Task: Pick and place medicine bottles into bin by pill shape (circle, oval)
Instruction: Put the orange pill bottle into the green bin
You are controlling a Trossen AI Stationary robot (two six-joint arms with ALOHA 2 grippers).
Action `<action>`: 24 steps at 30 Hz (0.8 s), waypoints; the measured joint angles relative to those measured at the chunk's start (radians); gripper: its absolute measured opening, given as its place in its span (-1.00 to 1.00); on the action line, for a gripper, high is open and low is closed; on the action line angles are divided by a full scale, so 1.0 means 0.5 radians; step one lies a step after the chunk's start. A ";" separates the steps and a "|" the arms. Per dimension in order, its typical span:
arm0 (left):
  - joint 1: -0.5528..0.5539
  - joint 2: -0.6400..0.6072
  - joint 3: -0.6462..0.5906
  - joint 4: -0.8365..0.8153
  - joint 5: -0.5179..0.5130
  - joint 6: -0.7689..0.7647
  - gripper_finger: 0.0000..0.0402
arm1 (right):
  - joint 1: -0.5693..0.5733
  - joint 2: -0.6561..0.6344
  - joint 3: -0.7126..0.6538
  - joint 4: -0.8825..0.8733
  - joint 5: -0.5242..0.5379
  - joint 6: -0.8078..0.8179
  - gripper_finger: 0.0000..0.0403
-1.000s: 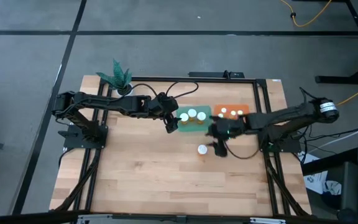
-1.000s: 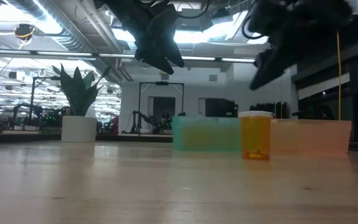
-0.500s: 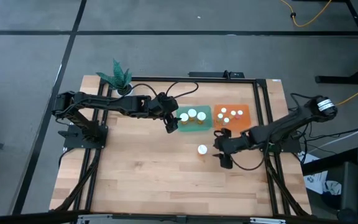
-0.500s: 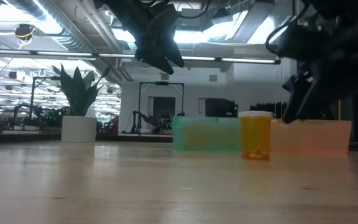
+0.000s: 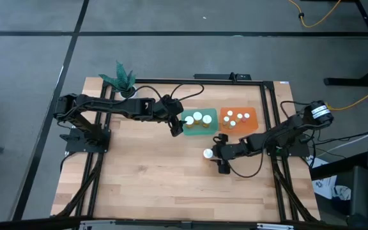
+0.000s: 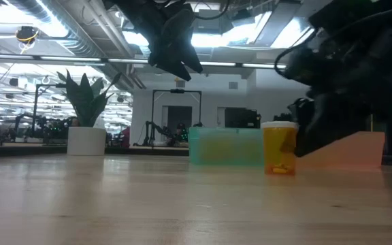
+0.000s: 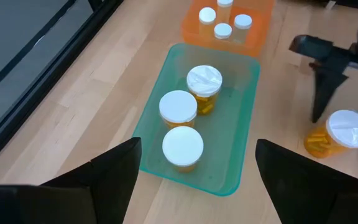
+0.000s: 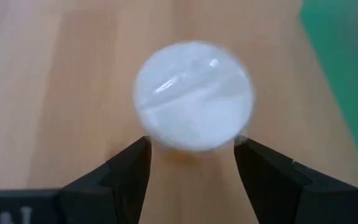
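One amber bottle with a white cap (image 5: 207, 154) stands alone, upright on its base, on the wooden table; it also shows in the low view (image 6: 280, 148). My right gripper (image 5: 217, 158) is open and low beside it. In the right wrist view its fingertips (image 8: 194, 168) stand on either side of the cap (image 8: 194, 96), and I cannot tell whether they touch it. My left gripper (image 7: 197, 180) is open and empty, held high over the green bin's left end (image 5: 187, 130). The green bin holds three wide-capped bottles (image 7: 179, 109). The orange bin (image 5: 250, 114) holds several small-capped bottles (image 7: 222, 30).
The two bins stand side by side at the table's far middle, just behind the lone bottle. A white pot with a green plant (image 5: 123, 80) stands at the far left corner. Bare wood (image 5: 158, 185) lies toward the near edge.
My right gripper has come away from the orange bin toward the near edge, gone down to table height, then toward the table's left up to the lone bottle. The bottle has stayed in place.
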 joint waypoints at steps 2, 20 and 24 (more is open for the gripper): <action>0.000 0.000 0.000 0.000 0.000 0.000 0.53 | -0.038 0.043 0.025 0.044 0.030 -0.002 0.16; 0.000 0.000 0.000 -0.002 0.000 0.001 0.53 | -0.088 0.375 0.311 0.220 0.014 -0.161 0.21; 0.000 0.000 0.000 -0.003 0.000 0.001 0.53 | -0.088 0.390 0.376 0.225 0.024 -0.198 0.21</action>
